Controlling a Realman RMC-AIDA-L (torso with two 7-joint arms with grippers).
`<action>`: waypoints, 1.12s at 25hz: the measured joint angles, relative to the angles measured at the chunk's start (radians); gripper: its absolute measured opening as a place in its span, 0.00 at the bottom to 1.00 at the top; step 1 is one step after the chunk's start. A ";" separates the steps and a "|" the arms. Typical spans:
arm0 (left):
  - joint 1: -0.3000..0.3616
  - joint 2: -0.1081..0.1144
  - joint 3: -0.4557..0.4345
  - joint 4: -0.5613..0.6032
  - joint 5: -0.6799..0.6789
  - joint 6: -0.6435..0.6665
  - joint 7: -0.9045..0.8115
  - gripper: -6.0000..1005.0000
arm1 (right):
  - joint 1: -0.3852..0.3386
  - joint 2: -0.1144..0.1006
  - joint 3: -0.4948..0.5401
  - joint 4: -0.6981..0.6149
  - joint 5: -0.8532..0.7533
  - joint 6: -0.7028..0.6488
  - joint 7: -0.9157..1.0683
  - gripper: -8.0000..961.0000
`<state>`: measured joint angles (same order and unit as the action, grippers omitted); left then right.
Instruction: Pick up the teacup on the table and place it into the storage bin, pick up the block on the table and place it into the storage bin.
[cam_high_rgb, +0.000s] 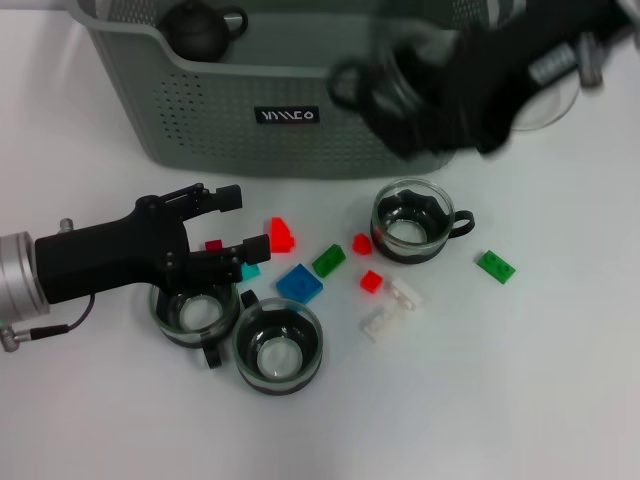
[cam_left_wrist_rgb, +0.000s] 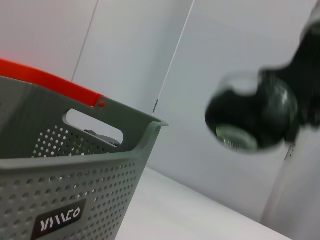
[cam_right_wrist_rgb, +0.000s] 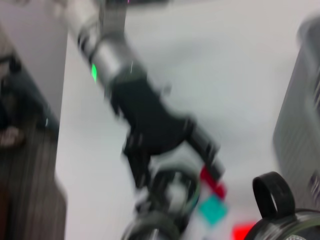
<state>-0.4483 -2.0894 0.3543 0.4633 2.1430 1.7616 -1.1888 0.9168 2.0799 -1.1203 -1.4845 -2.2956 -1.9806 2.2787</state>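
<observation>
The grey-green storage bin (cam_high_rgb: 200, 110) stands at the back, its black label facing me; it also shows in the left wrist view (cam_left_wrist_rgb: 75, 200). My right gripper (cam_high_rgb: 420, 95) is blurred and shut on a glass teacup (cam_high_rgb: 385, 85), held in the air at the bin's front wall; the left wrist view shows that cup (cam_left_wrist_rgb: 245, 120) aloft. Three more teacups (cam_high_rgb: 412, 222) (cam_high_rgb: 278, 345) (cam_high_rgb: 195, 310) stand on the table. My left gripper (cam_high_rgb: 247, 221) is open and empty, just above the leftmost cup. Loose blocks lie between them, among them a red block (cam_high_rgb: 282, 235), a blue block (cam_high_rgb: 300, 283) and a green block (cam_high_rgb: 496, 265).
A black teapot (cam_high_rgb: 200, 25) sits inside the bin at the back left. A clear glass vessel (cam_high_rgb: 555, 105) shows behind the right arm at the bin's right end. Two white blocks (cam_high_rgb: 390, 308) lie in front of the right-hand teacup.
</observation>
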 joint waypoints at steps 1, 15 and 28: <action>0.000 0.000 0.000 0.000 0.000 0.000 0.000 0.87 | 0.031 0.001 0.035 0.004 0.008 0.005 0.015 0.06; -0.009 -0.009 0.003 0.000 0.001 0.007 0.000 0.87 | 0.340 -0.023 0.116 0.483 -0.273 0.555 0.074 0.06; -0.023 -0.021 0.003 0.000 0.000 0.007 0.014 0.87 | 0.339 0.014 0.004 0.951 -0.299 1.169 -0.033 0.06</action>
<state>-0.4716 -2.1105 0.3575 0.4632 2.1425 1.7682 -1.1744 1.2559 2.0943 -1.1166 -0.5333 -2.5943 -0.8118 2.2453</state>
